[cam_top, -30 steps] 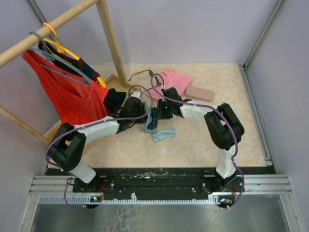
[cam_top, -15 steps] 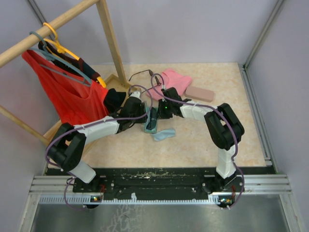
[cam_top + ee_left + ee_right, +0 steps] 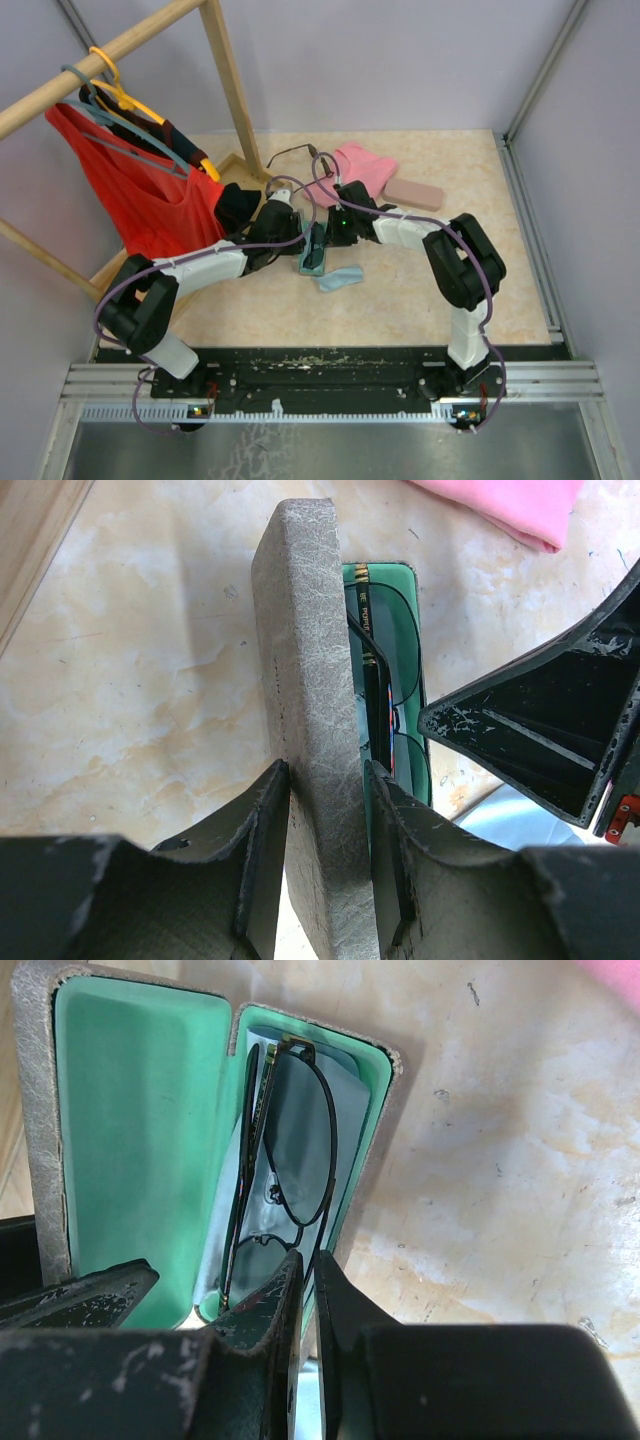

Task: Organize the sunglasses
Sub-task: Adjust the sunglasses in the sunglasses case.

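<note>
Workspace: beige desk (image 3: 520,280), both arms converging at its centre on one open grey case (image 3: 311,259).

Task item: one pair of sunglasses (image 3: 288,1150) lies folded inside the base of the case, in the green-lined tray. The lenses rest on a pale blue sheet (image 3: 352,1175) that lines the tray. The dark wire frame runs along the tray's length. It is seen from the other side in the left wrist view, tucked just behind the raised lid (image 3: 305,640).

Left fingers (image 3: 255,830): clamped on the lid, one on each face of it. The lid stands on edge, grey outer skin to 9 o'clock, green lining towards the tray.

Right fingers (image 3: 275,1305): drawn nearly together, with only a slim gap left between them. They are set at the right side of the tray, at 3 o'clock of the sunglasses. The frame wire runs down to the tips. I cannot tell whether they pinch the wire or merely sit against it.

Surroundings, from above:
- A light-blue cloth (image 3: 338,278) lies on the desk just beside the case, at its 4 o'clock.
- A pink cloth (image 3: 362,165) lies at 1 o'clock of the case.
- An oblong pink case (image 3: 413,193), closed, lies at 2 o'clock, apart from both.
- A wooden rack (image 3: 228,75) stands at 10 o'clock, with a red garment (image 3: 135,195) hanging from it.
</note>
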